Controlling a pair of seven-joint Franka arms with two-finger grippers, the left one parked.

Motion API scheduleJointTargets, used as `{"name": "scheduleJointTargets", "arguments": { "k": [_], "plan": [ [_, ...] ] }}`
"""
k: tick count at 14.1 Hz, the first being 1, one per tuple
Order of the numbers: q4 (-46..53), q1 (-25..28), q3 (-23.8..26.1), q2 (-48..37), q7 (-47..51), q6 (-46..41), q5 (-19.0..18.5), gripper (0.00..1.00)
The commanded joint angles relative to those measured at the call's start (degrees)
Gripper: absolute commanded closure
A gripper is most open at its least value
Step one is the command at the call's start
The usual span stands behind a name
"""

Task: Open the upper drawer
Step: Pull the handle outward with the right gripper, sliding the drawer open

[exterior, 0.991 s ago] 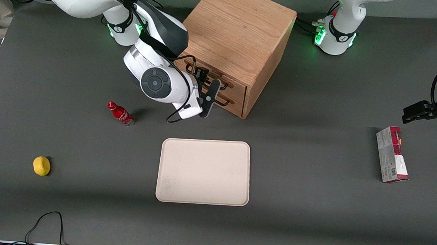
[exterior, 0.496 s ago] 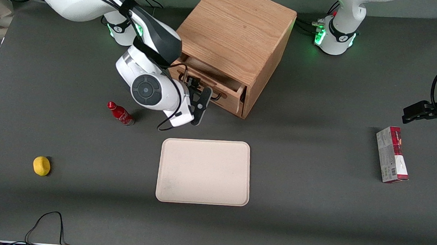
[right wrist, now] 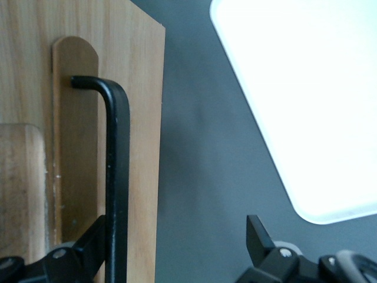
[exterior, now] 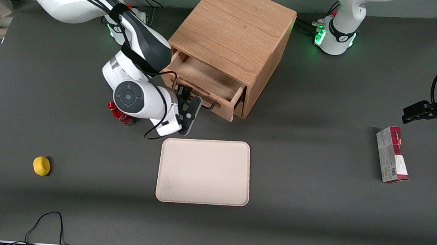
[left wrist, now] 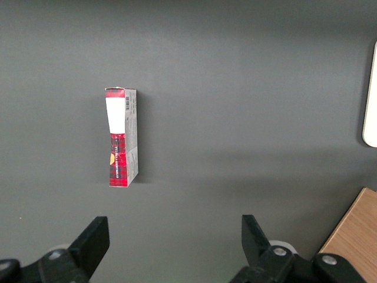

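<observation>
The wooden cabinet (exterior: 236, 27) stands at the back of the table. Its upper drawer (exterior: 206, 77) is pulled out, and the bare wooden inside shows. My gripper (exterior: 186, 103) is at the drawer front, nearer the front camera than the cabinet. In the right wrist view the thin black bar handle (right wrist: 116, 177) runs along the light-oak drawer front (right wrist: 141, 118). There my gripper (right wrist: 175, 236) is open, fingers wide apart. One finger (right wrist: 94, 236) lies against the handle; the other hangs over bare table.
A beige tray (exterior: 203, 171) lies just in front of the gripper, nearer the camera. A red bottle (exterior: 121, 115) lies beside the arm's wrist, partly hidden by it. A yellow fruit (exterior: 41, 165) sits toward the working arm's end, a red-and-white box (exterior: 391, 154) toward the parked arm's.
The upper drawer has slid out of the cabinet toward the front camera. My gripper moved the same way with the handle, coming close to the bottle and tray.
</observation>
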Motion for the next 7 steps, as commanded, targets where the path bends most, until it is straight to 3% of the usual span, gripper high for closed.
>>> {"name": "scheduleJointTargets", "arguments": {
  "k": [1, 7],
  "plan": [
    [1.41, 0.32, -2.12, 0.55, -1.63, 0.09, -1.1, 0.0],
    [7.03, 0.23, -5.11, 2.92, -1.54, 0.09, -1.1, 0.0]
  ]
}}
